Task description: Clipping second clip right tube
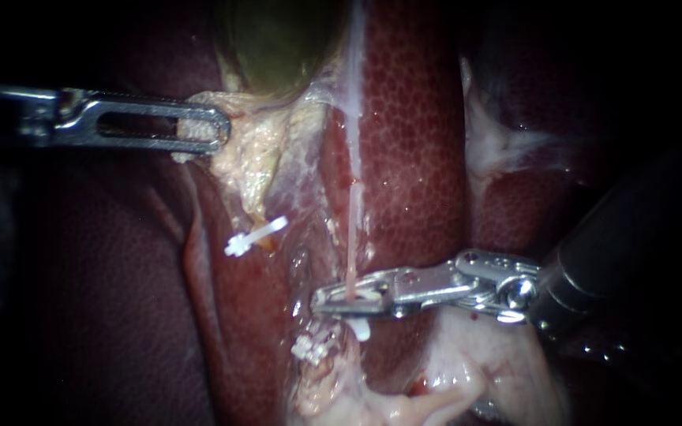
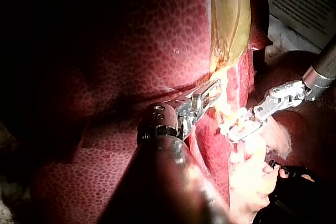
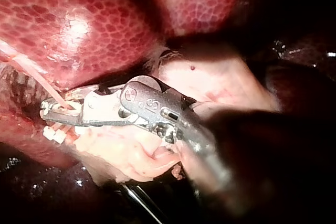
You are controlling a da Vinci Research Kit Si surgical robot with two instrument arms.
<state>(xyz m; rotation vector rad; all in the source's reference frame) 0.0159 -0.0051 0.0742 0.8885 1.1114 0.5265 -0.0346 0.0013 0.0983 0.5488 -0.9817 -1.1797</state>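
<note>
Closest to the endoscope, the dark, smooth shaft of the right instrument [image 1: 333,300] comes in from the lower right of the frame and ends in a shiny metal hinge and two flat, slotted jaws at lower centre. Those jaws stand narrow, closed on the right tube [image 1: 353,229], a thin, pale pink strand that runs straight down the middle of the frame and disappears between them. Touching the underside of the jaws is a small white clip [image 1: 359,327], and a little lower left sits a second, ridged white clip [image 1: 311,349] among wet, lumpy pale tissue [image 1: 467,371]. Left of centre, a white clip with a long arm [image 1: 256,235] lies slanted across the end of a stringy, yellowish tissue [image 1: 258,158]. At the upper left, the left instrument [image 1: 211,130] reaches in level, its long silver jaws with an oval window clamped on the upper edge of that yellowish tissue, just beneath the olive-green, glossy gallbladder [image 1: 278,39]. Behind everything, the liver [image 1: 412,118] is dark red, moist and finely mottled with a honeycomb pattern.
</note>
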